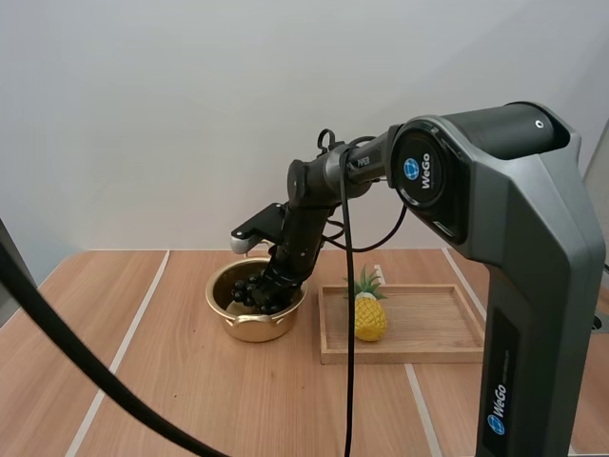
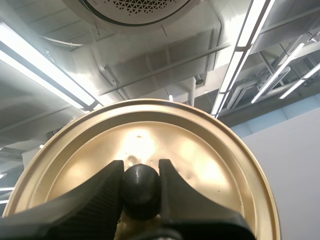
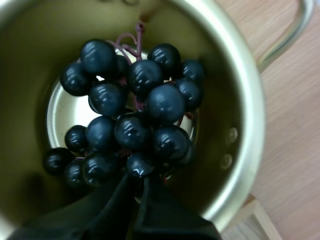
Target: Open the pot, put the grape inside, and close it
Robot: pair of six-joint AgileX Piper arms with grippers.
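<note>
A gold pot [image 1: 225, 297] stands uncovered on the wooden table, left of the tray. My right gripper [image 1: 270, 284] reaches down into it, shut on a bunch of dark grapes [image 1: 253, 294]. In the right wrist view the grapes [image 3: 135, 115] hang inside the pot [image 3: 246, 115], just above its shiny bottom, with my right gripper [image 3: 140, 184] pinching the bunch's near end. In the left wrist view my left gripper [image 2: 141, 169] is shut on the black knob [image 2: 141, 190] of the gold lid [image 2: 205, 150], which is held up in the air.
A wooden tray [image 1: 428, 354] lies right of the pot with a yellow toy pineapple [image 1: 369, 317] at its left end. One pot handle [image 3: 296, 25] sticks out toward the front. Bare tabletop lies in front of and left of the pot.
</note>
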